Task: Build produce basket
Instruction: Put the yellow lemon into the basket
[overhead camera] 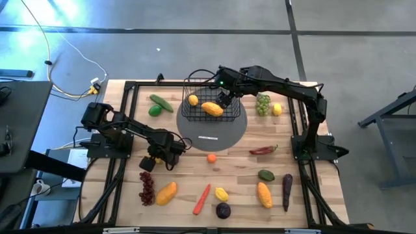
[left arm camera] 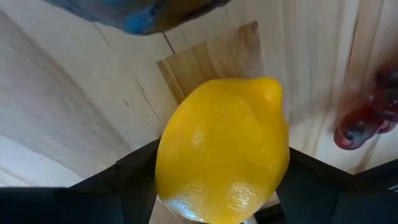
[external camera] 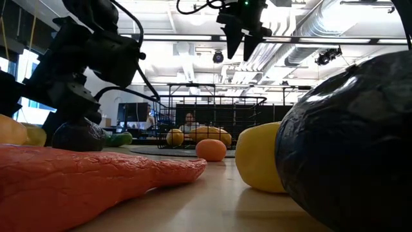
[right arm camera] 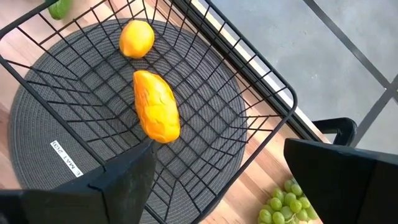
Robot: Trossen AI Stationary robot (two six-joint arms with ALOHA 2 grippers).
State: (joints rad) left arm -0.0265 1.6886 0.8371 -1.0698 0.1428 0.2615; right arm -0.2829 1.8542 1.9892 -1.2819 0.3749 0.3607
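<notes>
I take the basket (overhead camera: 203,101) as my reference. It is a black wire basket standing on a round grey mat (overhead camera: 221,133) at the far middle of the wooden table (overhead camera: 240,188).

Contents of the basket: one lemon (right arm camera: 137,38) and one mango (right arm camera: 157,113), lying close together on the wire floor.

Right gripper (overhead camera: 224,99): I see it hanging above the basket, over the side nearest the green grapes (overhead camera: 262,104). In its wrist view the two fingers (right arm camera: 124,180) stand spread wide with nothing between them, and the mango lies below them.

Left gripper (overhead camera: 156,159): it is down at the table on the near left of the basket, off the mat. Its wrist view shows a second lemon (left arm camera: 224,149) sitting between the two dark fingers (left arm camera: 134,180), filling the gap. I cannot tell whether the fingers already press on it. This lemon rests on the wood, with red grapes (overhead camera: 147,187) a little nearer the front edge.

Produce outside the basket, relative to it:
- Left of it: a cucumber (overhead camera: 161,102).
- Right of it: the green grapes and another lemon (overhead camera: 277,109).
- Near side, just off the mat: a small orange fruit (overhead camera: 212,157) and a red chili (overhead camera: 263,150).
- Front row: a carrot (overhead camera: 202,199) and an eggplant (overhead camera: 286,192).
</notes>
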